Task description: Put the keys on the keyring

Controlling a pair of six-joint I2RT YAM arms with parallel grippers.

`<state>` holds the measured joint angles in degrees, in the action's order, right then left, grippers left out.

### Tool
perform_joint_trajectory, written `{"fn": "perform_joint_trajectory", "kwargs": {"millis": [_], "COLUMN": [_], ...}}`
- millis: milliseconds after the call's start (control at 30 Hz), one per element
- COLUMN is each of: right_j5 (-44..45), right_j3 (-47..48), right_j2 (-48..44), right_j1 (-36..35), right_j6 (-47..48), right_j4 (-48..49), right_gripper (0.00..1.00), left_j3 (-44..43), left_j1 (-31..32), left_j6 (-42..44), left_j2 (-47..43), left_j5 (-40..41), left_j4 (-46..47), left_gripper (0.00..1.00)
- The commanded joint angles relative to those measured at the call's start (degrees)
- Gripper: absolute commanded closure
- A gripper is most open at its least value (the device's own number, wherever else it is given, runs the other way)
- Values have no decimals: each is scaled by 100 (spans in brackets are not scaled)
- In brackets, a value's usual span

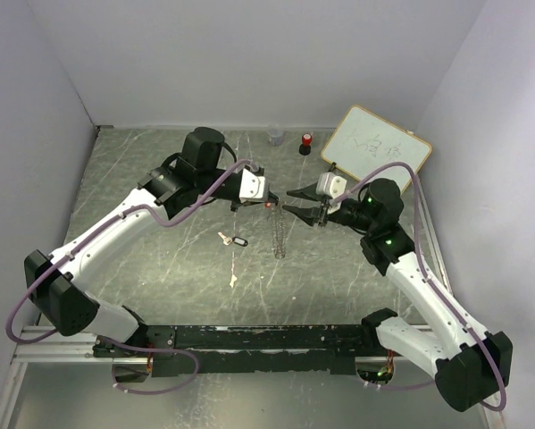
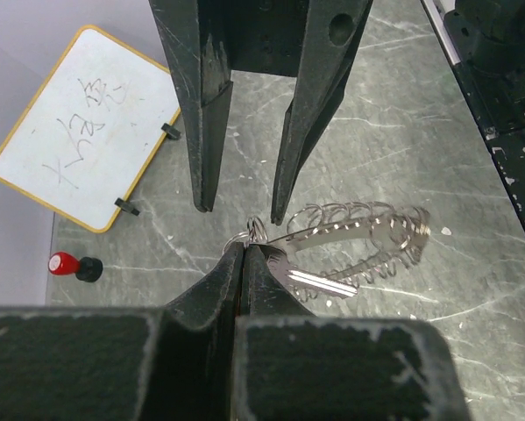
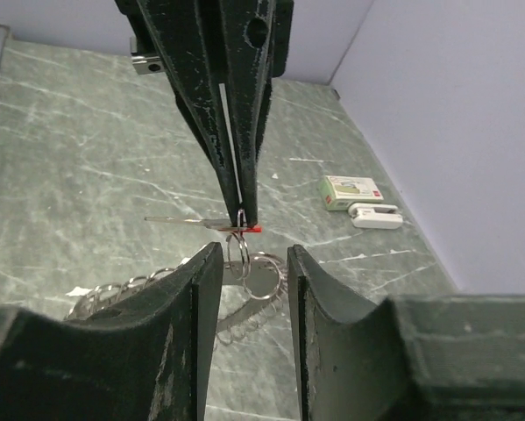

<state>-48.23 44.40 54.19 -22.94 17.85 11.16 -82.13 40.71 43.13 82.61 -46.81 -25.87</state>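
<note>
My left gripper (image 1: 266, 203) is shut on the red-headed key (image 3: 254, 229). The key's silver blade (image 2: 319, 281) sticks out sideways and two small split rings (image 3: 239, 250) hang from its head. The jagged keyring (image 2: 363, 235) hangs in the air just below it, also seen from above (image 1: 279, 236). The small rings link to it. My right gripper (image 3: 249, 256) is open, with its fingertips either side of the hanging rings and touching nothing. The black-tagged key (image 1: 237, 239) lies on the table to the left.
A whiteboard (image 1: 375, 147) leans at the back right. A red-topped black cylinder (image 1: 306, 142) and a small clear cup (image 1: 275, 136) stand by the back wall. A small box (image 3: 351, 190) and a white item (image 3: 374, 215) lie by the wall. A small pale object (image 1: 234, 280) lies nearer the front.
</note>
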Motion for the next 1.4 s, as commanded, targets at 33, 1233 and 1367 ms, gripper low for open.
{"fn": "perform_joint_trajectory", "kwargs": {"millis": [33, 1233, 1367], "right_j5": [-431, 173, 306], "right_j3": [177, -89, -62], "right_j2": [101, -307, -387], "right_j1": [0, -32, -20], "right_j6": [19, -1152, -1228], "right_j4": [-86, 1086, 1138], "right_gripper": [67, 100, 100], "left_j3": [-304, 774, 885], "left_j1": [-10, -21, -71], "left_j6": [165, -430, -455], "left_j2": [45, -342, -364], "left_j5": [-294, 480, 532], "left_j4": [10, 1057, 1145], "left_gripper": [93, 93, 93]}}
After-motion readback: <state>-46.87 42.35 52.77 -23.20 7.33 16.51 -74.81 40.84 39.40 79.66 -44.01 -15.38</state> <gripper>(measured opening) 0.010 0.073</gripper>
